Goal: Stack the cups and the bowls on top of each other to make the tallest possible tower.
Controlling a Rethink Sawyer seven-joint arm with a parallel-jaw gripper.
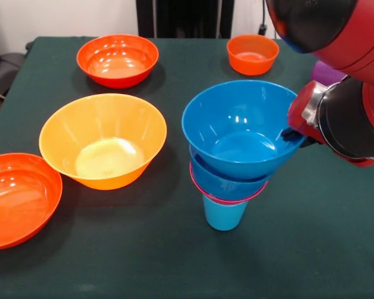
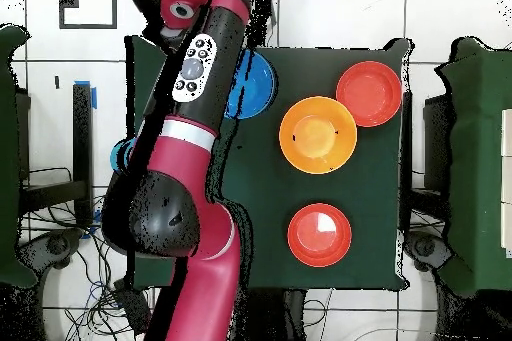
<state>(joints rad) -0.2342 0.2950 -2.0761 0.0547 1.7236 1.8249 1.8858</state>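
The tower stands mid-table: a light blue cup [image 1: 223, 215] at the bottom, then a pink bowl [image 1: 202, 190] showing only its rim, a small blue bowl [image 1: 227, 182], and a large blue bowl [image 1: 237, 128] on top, slightly tilted. My gripper [image 1: 293, 133] is at the right rim of the large blue bowl, touching it. In the overhead view the arm covers part of the large blue bowl [image 2: 255, 85] and hides the gripper. A purple cup [image 1: 327, 71] peeks out behind the arm.
A large yellow-orange bowl [image 1: 103, 140] [image 2: 318, 134] sits left of the tower. One red-orange bowl [image 1: 15, 196] [image 2: 369, 93] is at the front left, another [image 1: 117, 59] [image 2: 319, 234] at the back. A small orange bowl [image 1: 252, 53] is at the back right.
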